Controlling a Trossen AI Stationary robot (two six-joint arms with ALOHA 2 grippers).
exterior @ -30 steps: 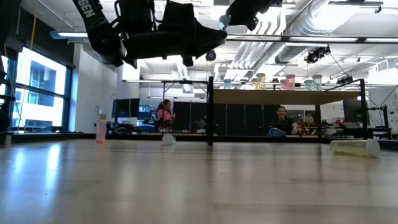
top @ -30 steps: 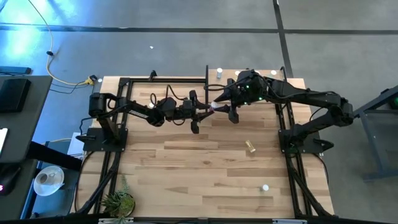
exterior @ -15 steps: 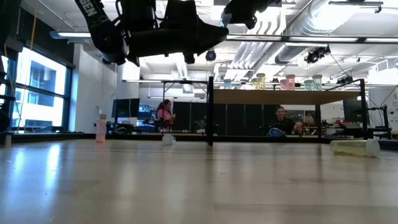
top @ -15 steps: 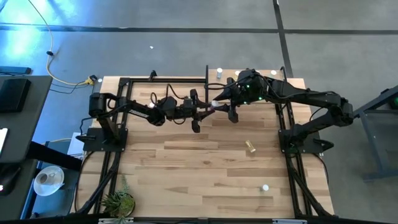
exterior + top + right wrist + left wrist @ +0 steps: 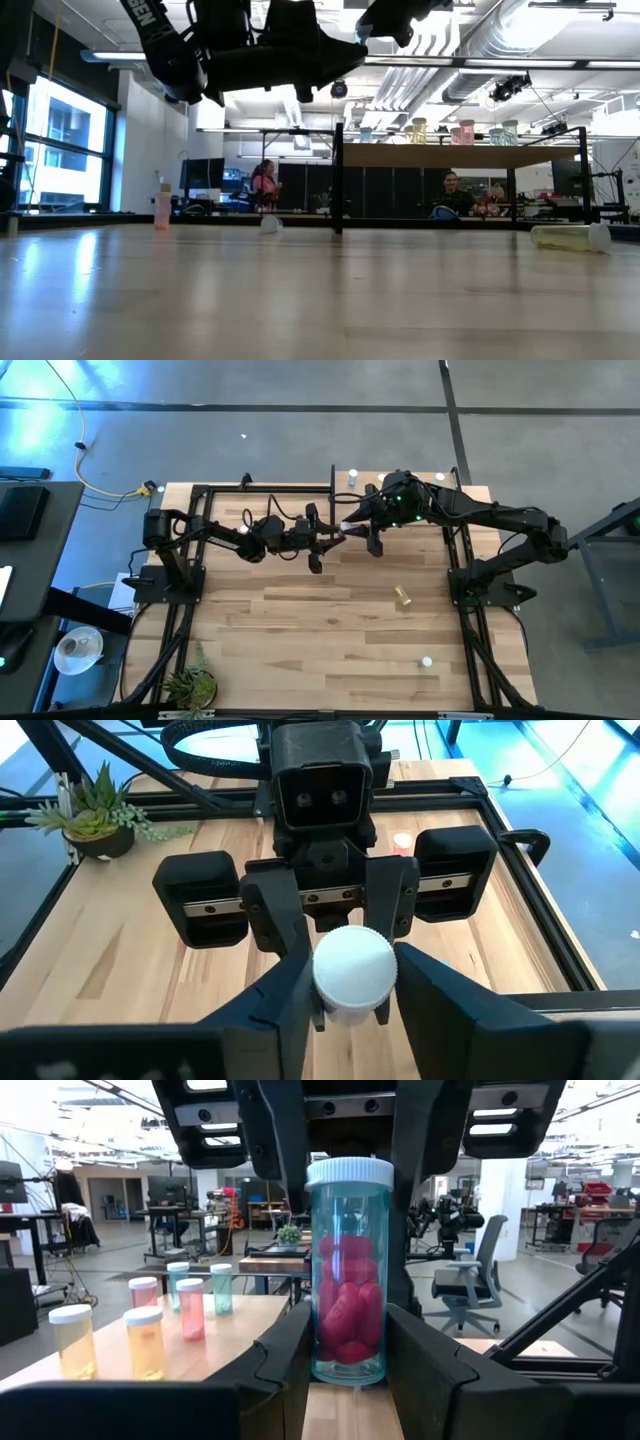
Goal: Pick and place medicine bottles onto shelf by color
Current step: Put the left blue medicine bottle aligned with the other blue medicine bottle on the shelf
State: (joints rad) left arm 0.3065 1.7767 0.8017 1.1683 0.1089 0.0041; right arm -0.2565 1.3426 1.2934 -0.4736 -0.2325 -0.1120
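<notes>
Two claws meet on one bottle

Two claws, the left claw and right claw, both grasp one blue bottle of red pills, mid-air at upper centre of the high view. Seven bottles stand on the shelf. Several remain on the surface, including a fallen amber one.

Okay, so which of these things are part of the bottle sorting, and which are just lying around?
Job: red-pill bottle held in left pincer; right pincer at its cap; shelf; bottles standing on it; yellow bottle lying on table.
Lying about: potted plant; yellow cable; office chair.
</notes>
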